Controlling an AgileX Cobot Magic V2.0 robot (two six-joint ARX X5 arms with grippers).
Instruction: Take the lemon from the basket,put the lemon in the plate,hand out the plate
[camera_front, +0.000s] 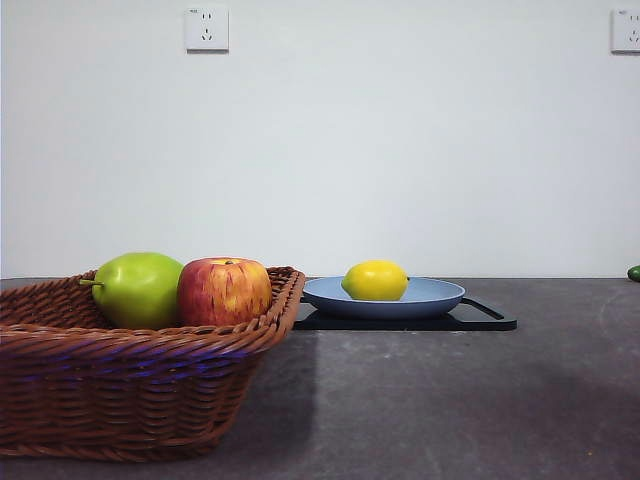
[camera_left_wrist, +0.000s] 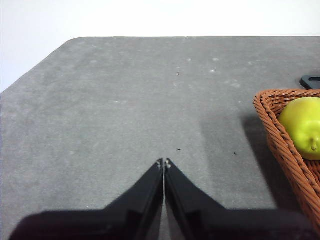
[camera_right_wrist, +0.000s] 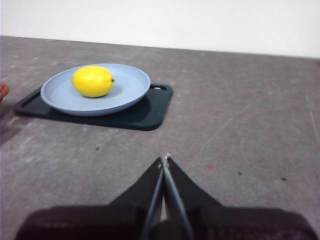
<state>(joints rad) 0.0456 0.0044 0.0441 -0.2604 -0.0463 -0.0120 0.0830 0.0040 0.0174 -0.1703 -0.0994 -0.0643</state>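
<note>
The yellow lemon (camera_front: 375, 280) lies in the grey-blue plate (camera_front: 430, 297), which rests on a flat black tray (camera_front: 480, 320) right of the basket. The right wrist view shows the lemon (camera_right_wrist: 92, 81) in the plate (camera_right_wrist: 130, 90) too. The brown wicker basket (camera_front: 130, 390) stands at the front left and holds a green pear-like fruit (camera_front: 138, 288) and a red-yellow apple (camera_front: 224, 291). My left gripper (camera_left_wrist: 164, 163) is shut and empty over bare table beside the basket (camera_left_wrist: 280, 135). My right gripper (camera_right_wrist: 165, 160) is shut and empty, short of the tray (camera_right_wrist: 145, 112). Neither gripper shows in the front view.
The grey table (camera_front: 450, 400) stretches to a white wall with two sockets (camera_front: 206, 28). A small green thing (camera_front: 634, 273) sits at the far right edge. The green fruit (camera_left_wrist: 302, 127) shows in the left wrist view.
</note>
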